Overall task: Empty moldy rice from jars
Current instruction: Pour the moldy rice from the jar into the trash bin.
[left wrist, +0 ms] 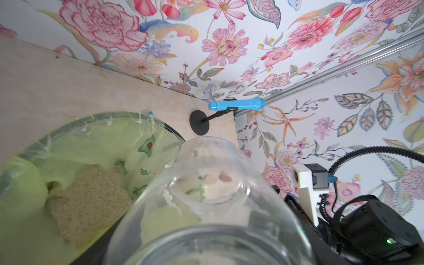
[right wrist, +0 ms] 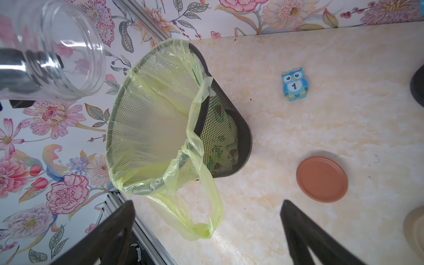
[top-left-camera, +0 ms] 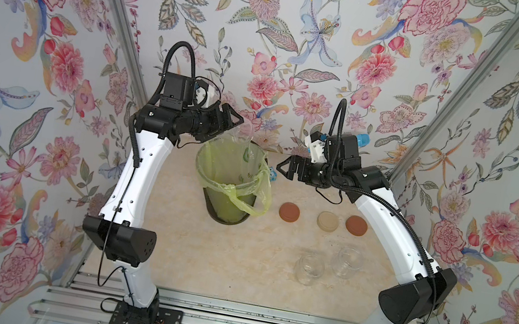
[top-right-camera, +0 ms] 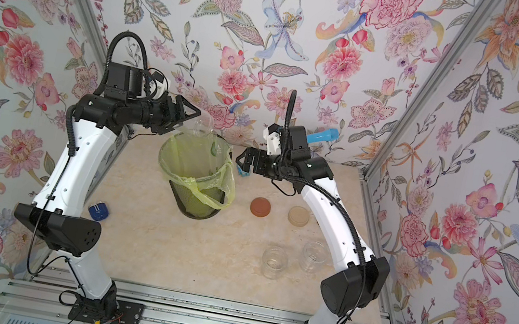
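Counted three jars, all lidless. Saw one jar (top-right-camera: 203, 126) clamped in the left claw (top-right-camera: 193, 111), tipped on its side with the mouth above the bin (top-left-camera: 223, 216), clear and empty-looking. Saw a second jar (top-left-camera: 309, 269) and a third jar (top-left-camera: 349, 262) upright, near each other, toward the front right corner of the desk (top-left-camera: 231, 273), both seemingly empty. Counted three lids in a row right of the bin, apart from one another: a brown lid (top-left-camera: 289, 211), a beige lid (top-left-camera: 327, 221), another brown lid (top-left-camera: 356, 225). Counted one bin, lined with a yellow-green bag (right wrist: 165, 75), near the middle of the back edge. Found the rice (left wrist: 89, 202) heaped at the bottom of that bag. Noted one blue owl (right wrist: 294, 83) on the desk behind the lids.

Found the left arm bent at the elbow, forearm up toward the back edge, wrist level, claw aimed at the right edge. Found the right arm mirrored, right claw (top-left-camera: 282, 168) aimed at the bin from just beside it, above the desk, fingers spread wide with nothing between.
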You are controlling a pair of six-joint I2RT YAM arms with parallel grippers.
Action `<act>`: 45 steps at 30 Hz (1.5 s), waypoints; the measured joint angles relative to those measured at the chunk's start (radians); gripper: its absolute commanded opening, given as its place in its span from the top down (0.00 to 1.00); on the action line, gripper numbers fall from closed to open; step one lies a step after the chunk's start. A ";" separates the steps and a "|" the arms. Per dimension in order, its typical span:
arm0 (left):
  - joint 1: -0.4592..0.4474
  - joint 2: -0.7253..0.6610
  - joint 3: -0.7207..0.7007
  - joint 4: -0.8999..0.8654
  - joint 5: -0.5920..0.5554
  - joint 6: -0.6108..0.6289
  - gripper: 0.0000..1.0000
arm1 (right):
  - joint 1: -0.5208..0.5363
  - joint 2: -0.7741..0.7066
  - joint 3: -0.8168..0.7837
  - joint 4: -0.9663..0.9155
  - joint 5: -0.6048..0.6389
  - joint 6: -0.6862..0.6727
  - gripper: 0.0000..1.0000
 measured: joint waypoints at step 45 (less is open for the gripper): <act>-0.445 -0.121 -0.278 0.008 -1.091 0.474 1.00 | 0.000 -0.018 -0.030 0.001 0.004 0.019 0.00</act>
